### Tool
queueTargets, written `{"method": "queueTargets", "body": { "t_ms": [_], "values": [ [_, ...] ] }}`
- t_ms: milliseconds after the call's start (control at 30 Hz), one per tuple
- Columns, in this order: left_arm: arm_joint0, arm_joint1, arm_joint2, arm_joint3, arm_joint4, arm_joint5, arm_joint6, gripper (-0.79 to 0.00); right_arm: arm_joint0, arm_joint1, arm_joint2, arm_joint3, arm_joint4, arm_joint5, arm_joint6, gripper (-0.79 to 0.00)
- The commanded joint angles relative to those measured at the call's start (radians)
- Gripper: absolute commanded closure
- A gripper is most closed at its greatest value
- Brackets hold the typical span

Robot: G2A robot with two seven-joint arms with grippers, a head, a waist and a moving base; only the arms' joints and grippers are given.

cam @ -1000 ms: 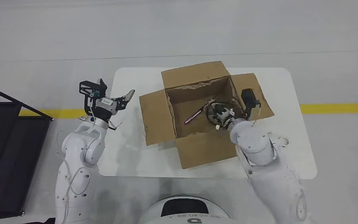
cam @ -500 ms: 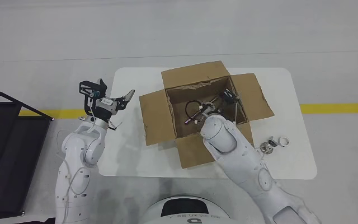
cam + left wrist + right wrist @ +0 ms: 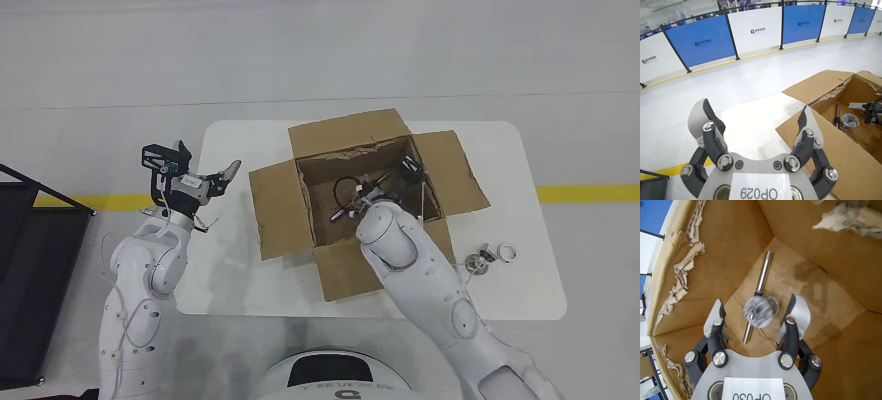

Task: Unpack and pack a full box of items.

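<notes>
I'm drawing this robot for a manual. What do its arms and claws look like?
The left arm and right arm have smooth, rounded white shells. The left claw and right claw match: a grey metal plate with a white printed label, black links, silver bolts, and two curved silver fingers with black ribbed pads.

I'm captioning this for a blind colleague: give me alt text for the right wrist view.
The open right tool hangs inside the box, above a round part and a rod on its floor. The box's rim is torn.
</notes>
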State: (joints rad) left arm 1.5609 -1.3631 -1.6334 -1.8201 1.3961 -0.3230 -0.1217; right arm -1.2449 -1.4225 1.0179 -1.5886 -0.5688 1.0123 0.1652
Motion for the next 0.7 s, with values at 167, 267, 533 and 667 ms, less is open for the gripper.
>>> {"method": "queueTargets", "body": {
  "t_ms": [167, 267, 533, 667],
  "values": [
    [0.0, 0.0, 0.0, 0.0, 0.0, 0.0, 0.0, -0.785, -0.16, 0.009, 0.124, -0.375, -0.014, 0.0, 0.117, -0.785],
    [0.0, 0.0, 0.0, 0.0, 0.0, 0.0, 0.0, -0.785, -0.276, 0.024, 0.23, -0.598, 0.031, -0.023, 0.166, -0.785],
    [0.0, 0.0, 0.0, 0.0, 0.0, 0.0, 0.0, -0.785, -0.54, 0.035, 0.727, -0.761, 0.4, -0.255, 0.249, -0.785],
    [0.0, 0.0, 0.0, 0.0, 0.0, 0.0, 0.0, -0.785, -0.646, 0.034, 0.96, -0.761, 0.559, -0.334, 0.289, -0.785]
  ]
}}
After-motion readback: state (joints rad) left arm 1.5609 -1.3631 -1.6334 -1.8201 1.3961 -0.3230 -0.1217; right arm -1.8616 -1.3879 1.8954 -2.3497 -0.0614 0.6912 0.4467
